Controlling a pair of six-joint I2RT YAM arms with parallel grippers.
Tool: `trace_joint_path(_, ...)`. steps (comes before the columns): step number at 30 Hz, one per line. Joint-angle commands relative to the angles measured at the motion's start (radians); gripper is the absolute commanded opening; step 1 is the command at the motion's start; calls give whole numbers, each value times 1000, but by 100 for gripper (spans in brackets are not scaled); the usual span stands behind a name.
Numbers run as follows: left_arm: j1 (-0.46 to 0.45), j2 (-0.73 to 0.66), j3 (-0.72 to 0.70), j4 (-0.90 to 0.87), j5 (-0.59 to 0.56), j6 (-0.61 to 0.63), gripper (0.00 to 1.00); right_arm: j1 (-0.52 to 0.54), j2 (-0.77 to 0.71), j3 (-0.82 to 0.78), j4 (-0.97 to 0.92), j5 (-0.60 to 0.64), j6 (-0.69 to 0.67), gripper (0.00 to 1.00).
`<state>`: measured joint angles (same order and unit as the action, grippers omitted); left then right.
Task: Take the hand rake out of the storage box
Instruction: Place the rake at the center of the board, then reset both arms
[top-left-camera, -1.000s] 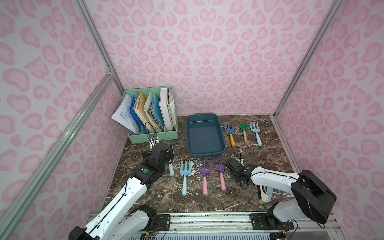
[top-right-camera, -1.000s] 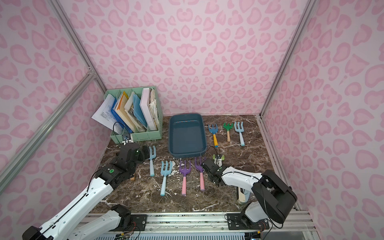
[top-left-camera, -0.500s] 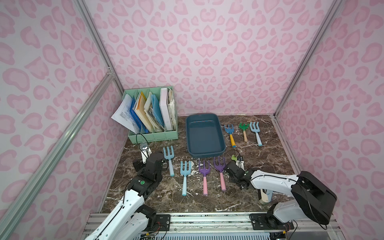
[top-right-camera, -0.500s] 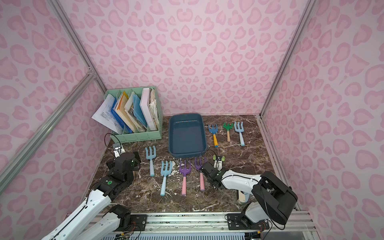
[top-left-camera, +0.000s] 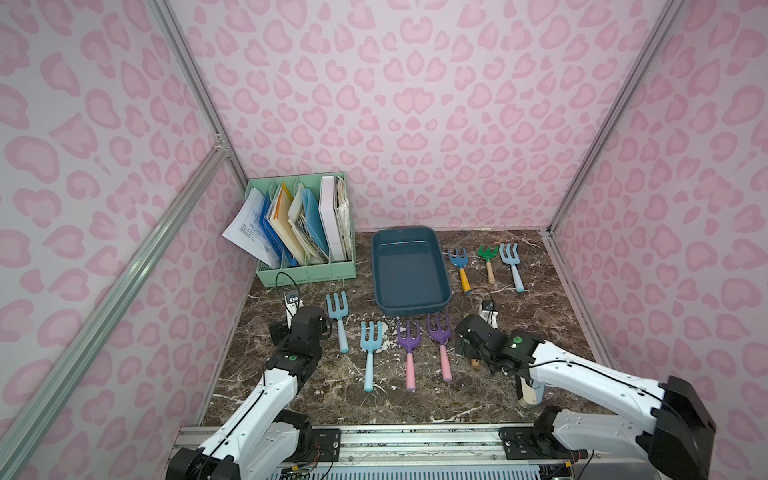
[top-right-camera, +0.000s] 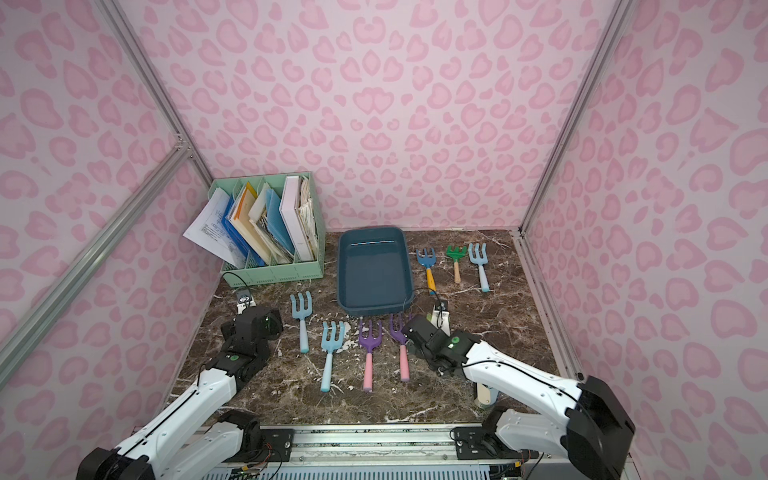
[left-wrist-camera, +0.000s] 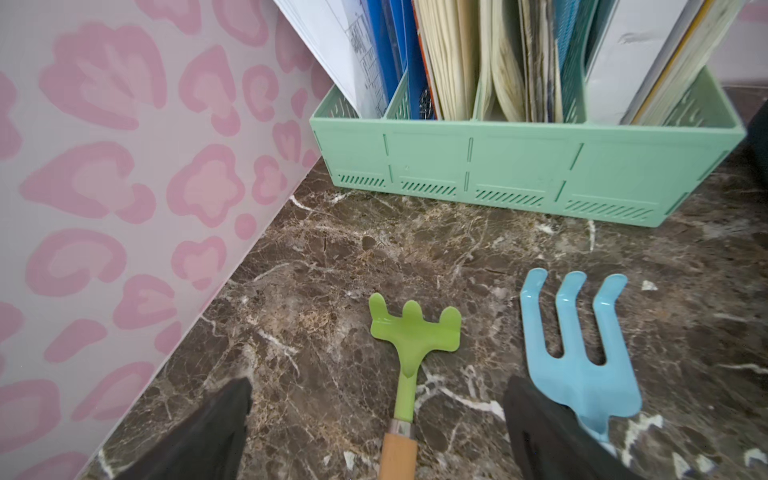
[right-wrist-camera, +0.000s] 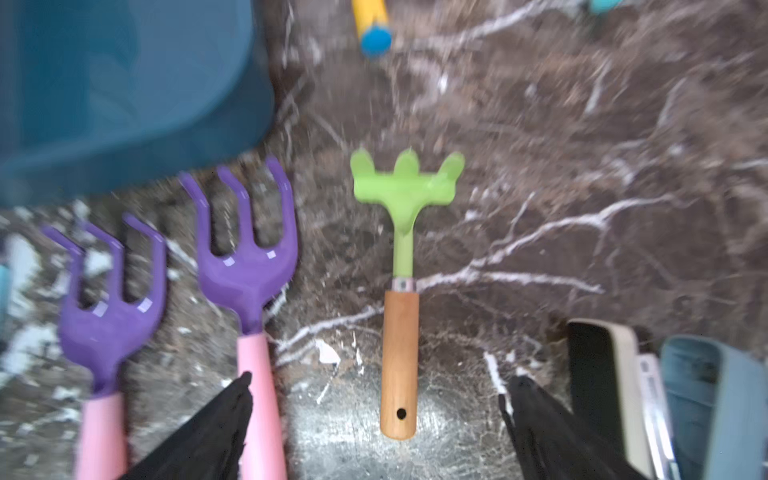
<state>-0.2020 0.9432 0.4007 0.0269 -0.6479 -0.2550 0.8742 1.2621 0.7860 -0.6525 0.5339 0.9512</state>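
Shallow dark teal plastic storage box (top-left-camera: 409, 270): back centre of the marble bench (top-left-camera: 540, 320). Mint-green plastic file organiser (top-left-camera: 307, 274): just left of it, in the corner. Right of the box, side by side: blue yellow-handled rake (top-left-camera: 457, 257), green wooden-handled rake (top-left-camera: 487, 252), far pale blue fork (top-left-camera: 509, 253). In front, left to right: leftmost pale blue fork (top-left-camera: 337, 307), second pale blue fork (top-left-camera: 370, 336), left purple pink-handled fork (top-left-camera: 408, 338), right purple pink-handled fork (top-left-camera: 439, 336). Lime-green wooden-handled hand rake (right-wrist-camera: 401, 291): on the bench just right of that row, outside the box.

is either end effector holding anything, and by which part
Nothing is held: left end effector open near one lime rake, right end effector open near another lime rake, both ungripped.
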Motion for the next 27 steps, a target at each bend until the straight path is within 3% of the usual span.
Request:
trace_joint_path(1, 57, 20, -46, 171, 94, 12, 99, -95, -155, 15, 83, 233, -169, 99)
trace_joint_path(4, 90, 73, -72, 281, 177, 19, 99, -252, -357, -232, 706, 287, -656, 98)
trace_joint_path(5, 100, 112, -68, 314, 227, 29, 99, -326, -408, -338, 908, 250, -738, 98)
trace_joint_path(6, 103, 156, -59, 337, 266, 40, 98, -410, -454, -412, 1045, 166, -773, 99)
trace_joint_path(9, 116, 288, 22, 351, 367, 99, 98, -722, -517, -596, 1341, -247, -816, 99)
trace_joint_path(11, 135, 333, 38, 388, 414, 117, 98, -832, -454, -628, 1434, -357, -826, 99)
trace_joint_path(15, 219, 370, 23, 505, 550, 115, 98, -855, -249, -590, 1513, -400, -897, 99)
trace_joint_path(18, 251, 413, 39, 551, 644, 173, 98, -855, -124, -622, 1686, -334, -919, 99)
trace_joint_path(20, 260, 522, -13, 756, 834, 263, 99, -865, -29, -616, 1723, -281, -894, 99)
trace_joint_path(21, 269, 571, 16, 743, 944, 315, 98, -867, 21, -629, 1782, -279, -889, 99)
trace_joint_path(22, 287, 575, 53, 670, 970, 299, 99, -867, 74, -637, 1870, -274, -883, 100)
trace_joint_path(24, 293, 581, 42, 706, 966, 288, 99, -861, 104, -606, 1838, -341, -884, 99)
trace_joint_path(27, 297, 582, 56, 675, 966, 286, 99, -815, 252, -606, 1987, -369, -954, 100)
